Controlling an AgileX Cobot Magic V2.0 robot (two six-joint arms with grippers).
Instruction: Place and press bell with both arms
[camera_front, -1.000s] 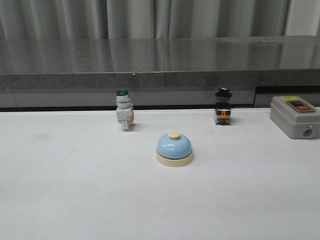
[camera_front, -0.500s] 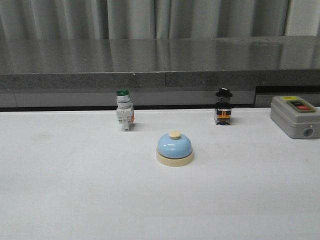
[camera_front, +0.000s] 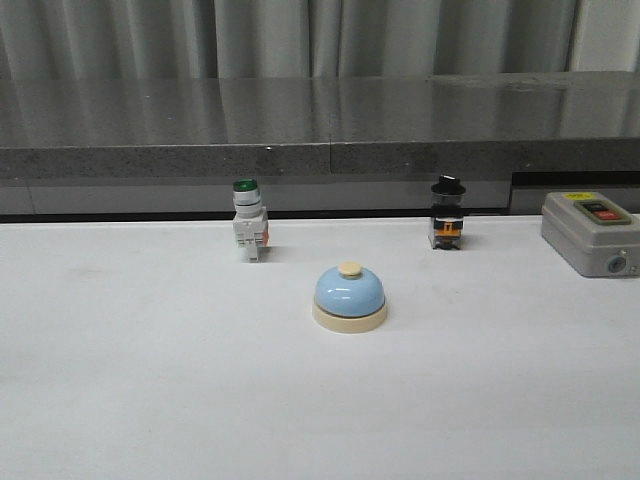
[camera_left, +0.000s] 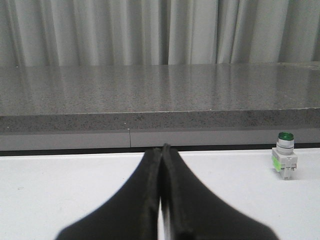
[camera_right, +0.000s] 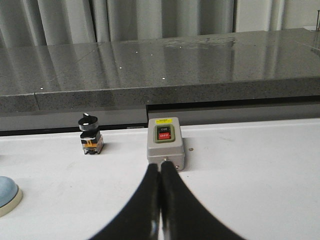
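The light-blue dome bell (camera_front: 349, 297) with a cream base and cream button stands upright in the middle of the white table. Its edge shows at the side of the right wrist view (camera_right: 6, 192). My left gripper (camera_left: 161, 149) is shut and empty, raised over the table, well apart from the bell. My right gripper (camera_right: 160, 168) is shut and empty, its tips near the grey switch box (camera_right: 165, 143). Neither arm shows in the front view.
A green-capped white push-button switch (camera_front: 248, 221) stands behind and left of the bell, also in the left wrist view (camera_left: 285, 156). A black-capped switch (camera_front: 446, 214) stands behind right. The grey switch box (camera_front: 589, 233) sits at the far right. A dark stone ledge (camera_front: 320, 120) runs along the back.
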